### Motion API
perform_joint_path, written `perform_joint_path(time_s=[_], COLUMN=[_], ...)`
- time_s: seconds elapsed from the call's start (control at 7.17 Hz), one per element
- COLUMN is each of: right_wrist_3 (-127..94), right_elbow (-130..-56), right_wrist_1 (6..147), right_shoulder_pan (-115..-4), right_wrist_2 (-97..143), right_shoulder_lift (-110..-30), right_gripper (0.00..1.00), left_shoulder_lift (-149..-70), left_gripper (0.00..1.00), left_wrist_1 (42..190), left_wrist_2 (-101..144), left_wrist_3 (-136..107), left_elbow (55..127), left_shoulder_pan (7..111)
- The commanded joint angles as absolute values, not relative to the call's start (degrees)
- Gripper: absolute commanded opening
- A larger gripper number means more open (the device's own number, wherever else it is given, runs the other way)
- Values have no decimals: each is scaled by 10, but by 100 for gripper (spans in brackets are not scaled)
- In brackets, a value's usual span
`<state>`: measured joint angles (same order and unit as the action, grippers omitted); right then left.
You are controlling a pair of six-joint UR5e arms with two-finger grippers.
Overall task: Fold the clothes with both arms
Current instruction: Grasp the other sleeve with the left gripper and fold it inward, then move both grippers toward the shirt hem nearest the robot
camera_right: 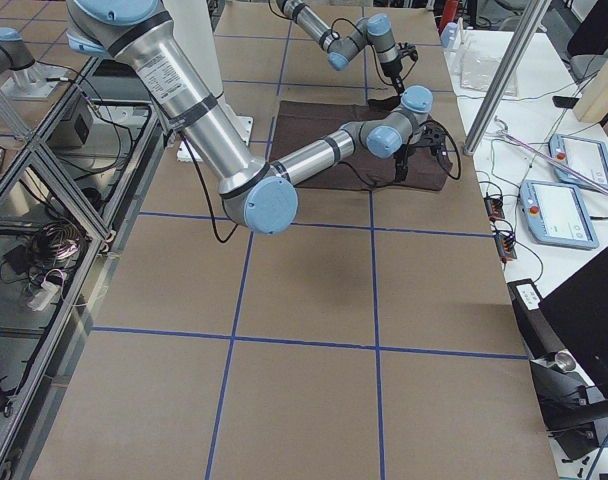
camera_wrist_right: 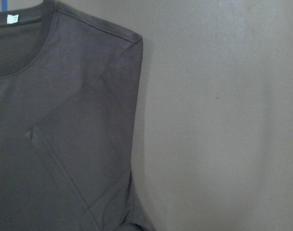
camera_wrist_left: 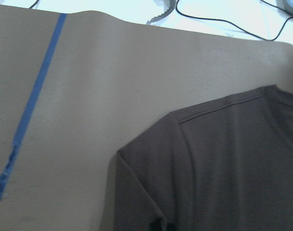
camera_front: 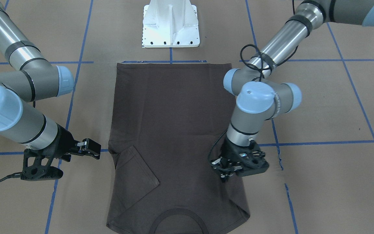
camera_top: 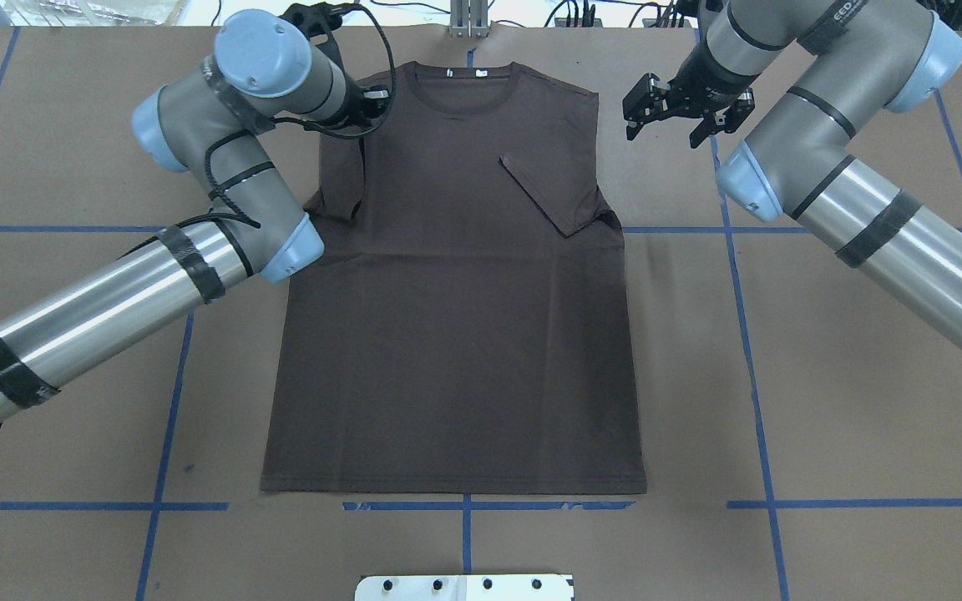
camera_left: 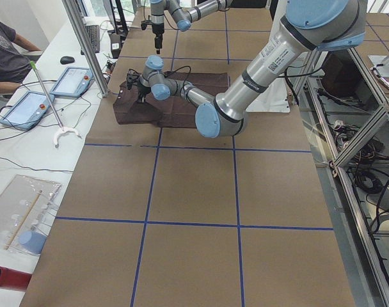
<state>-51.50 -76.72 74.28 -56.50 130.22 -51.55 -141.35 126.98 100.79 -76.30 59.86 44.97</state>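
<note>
1. Step, as I judge it: tucking the sleeves in. The dark grey-brown T-shirt [camera_top: 456, 334] lies flat on the counter [camera_top: 823, 376], with the collar [camera_top: 464, 79] at the far side and the hem toward the robot. The body is not yet folded.
2. The right sleeve [camera_top: 552, 192] is already turned in across the chest as a flat triangle.
3. The left sleeve [camera_top: 341, 188] looks like the one being worked. It sits narrow and bunched along the shirt's side edge.
4. The left hand [camera_front: 230, 167] is low over the left shoulder edge, pointing down, with the wrist bent sharply. Its fingers are closed, pinching cloth.
5. The right hand [camera_top: 662, 133] is off the shirt, just beside the right shoulder over bare counter. Its fingers are apart and it holds nothing.
6. Next move, likely: lay the left sleeve flat inward to match the right. Then both hands need grips on matching edges to fold the body. The thin fabric may drag or wrinkle.
</note>
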Motion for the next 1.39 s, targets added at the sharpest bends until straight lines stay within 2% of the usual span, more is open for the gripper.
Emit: perform_joint_path(time_s=[0.0,0.14,0.42,0.56,0.7,0.84,1.12,1.25], right_wrist_3=[-515,-515,-516,-545,-575,-597,-700,-768], right_elbow=[-767,-767,-770,-790,-841,-919,-1071,-1138], right_wrist_1=[742,742,741,739,739,738,737,737], right_shoulder_pan=[-565,-564,-564,-557,-534,-497,-428,-344], right_wrist_2=[1301,1301,1299,1292,1272,1241,1209,1136], right_shoulder_lift=[-517,-517,-519,-528,-562,-626,-749,-802], right_gripper=[100,100,100,100,100,100,100,100], left_shoulder_lift=[-1437,-1435,-1435,-1422,-1357,-1271,-1157,-1116], left_gripper=[14,99,100,100,100,100,100,100], left_wrist_1=[1304,1316,1323,1318,1305,1259,1127,1087], left_wrist_2=[1005,1004,1005,1012,1046,1075,1074,1071], left_wrist_3=[-785,-781,-784,-775,-752,-720,-693,-693], left_elbow=[555,553,559,587,673,795,1015,1085], left_shoulder_pan=[436,429,426,427,427,428,425,421])
